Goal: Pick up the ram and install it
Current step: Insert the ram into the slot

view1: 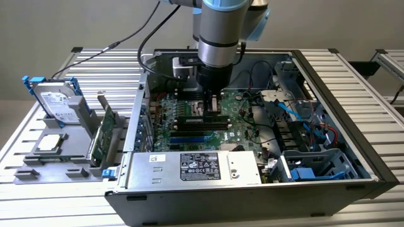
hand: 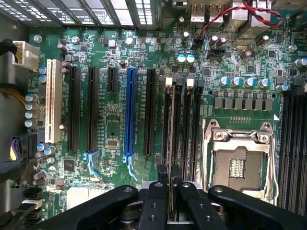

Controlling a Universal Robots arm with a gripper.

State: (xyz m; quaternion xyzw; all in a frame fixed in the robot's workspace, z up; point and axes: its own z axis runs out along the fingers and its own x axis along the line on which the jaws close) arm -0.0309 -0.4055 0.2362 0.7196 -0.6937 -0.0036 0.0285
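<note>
1. The gripper has its two black fingers drawn close together, clamped on the ram. The ram is seen edge-on as a thin dark strip running out from between the fingertips.
2. Directly below the gripper, the ram lies along one of the long black memory slots, either in it or just above it; which one I cannot tell.
3. The step in hand looks like seating the stick. To do it well, I would keep the stick upright and parallel to the slot. The push should go straight down and evenly along its length, so neither end goes in first.
4. The white latches at the far end of the slots should be open enough to take the stick's end.
5. Just beside the gripper is the open processor socket with its metal frame. A sideways slip there could harm the contacts.
6. Farther out on the other side are a blue slot and a white slot on the green motherboard.
7. In the exterior view the gripper is deep inside the computer case.
8. Nearer the camera than the gripper, the power supply label carries print and symbols too small to read.
9. Well away, toward the exterior view's left, a hard drive has a white label I cannot read. The brand Dell can be made out on the motherboard.
</note>
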